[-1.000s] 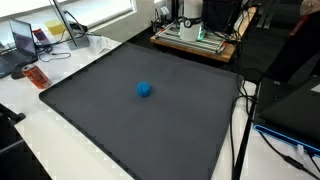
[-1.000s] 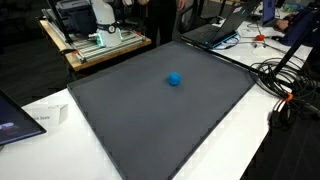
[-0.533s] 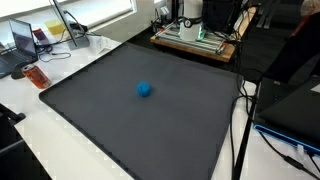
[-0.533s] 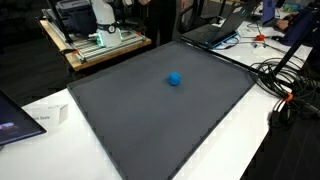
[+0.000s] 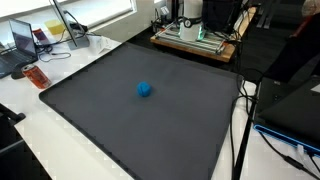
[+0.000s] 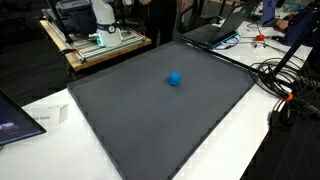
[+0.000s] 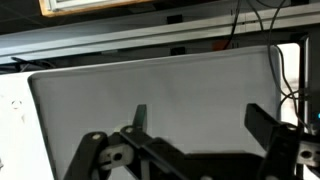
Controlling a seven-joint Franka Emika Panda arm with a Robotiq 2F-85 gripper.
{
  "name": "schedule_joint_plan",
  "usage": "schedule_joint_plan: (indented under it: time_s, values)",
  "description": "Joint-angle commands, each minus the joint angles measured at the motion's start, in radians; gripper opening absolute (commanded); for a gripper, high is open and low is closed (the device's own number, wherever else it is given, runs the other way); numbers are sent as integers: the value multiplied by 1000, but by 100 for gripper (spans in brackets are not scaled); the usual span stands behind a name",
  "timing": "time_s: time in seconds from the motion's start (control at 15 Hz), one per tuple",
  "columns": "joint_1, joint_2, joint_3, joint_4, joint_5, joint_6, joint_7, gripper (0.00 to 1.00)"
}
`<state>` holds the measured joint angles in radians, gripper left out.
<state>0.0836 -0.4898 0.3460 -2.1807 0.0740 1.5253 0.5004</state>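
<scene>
Wrist view: end effector wide open, empty, over dark mat; no blue ball in view.

One blue ball lies near the middle of the one dark mat in both exterior views. One wooden platform stands just beyond the mat's far edge. In an exterior view two laptops show, one off the mat's far corner and one off its near corner. One white box and one orange object sit beside the mat. One end effector with two fingers hangs over the mat.
</scene>
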Motion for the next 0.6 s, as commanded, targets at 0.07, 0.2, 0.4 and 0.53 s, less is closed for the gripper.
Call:
schedule_joint_plan:
  time_s: [0.07, 0.2, 0.4, 0.53]
  values:
    - [-4, 118, -28, 62, -72, 106, -31, 100]
    - [-7, 171, -45, 79, -88, 149, -34, 100]
    - [-6, 262, -68, 117, -114, 182, -34, 100]
    - [-2, 318, -83, 141, -139, 208, -47, 100]
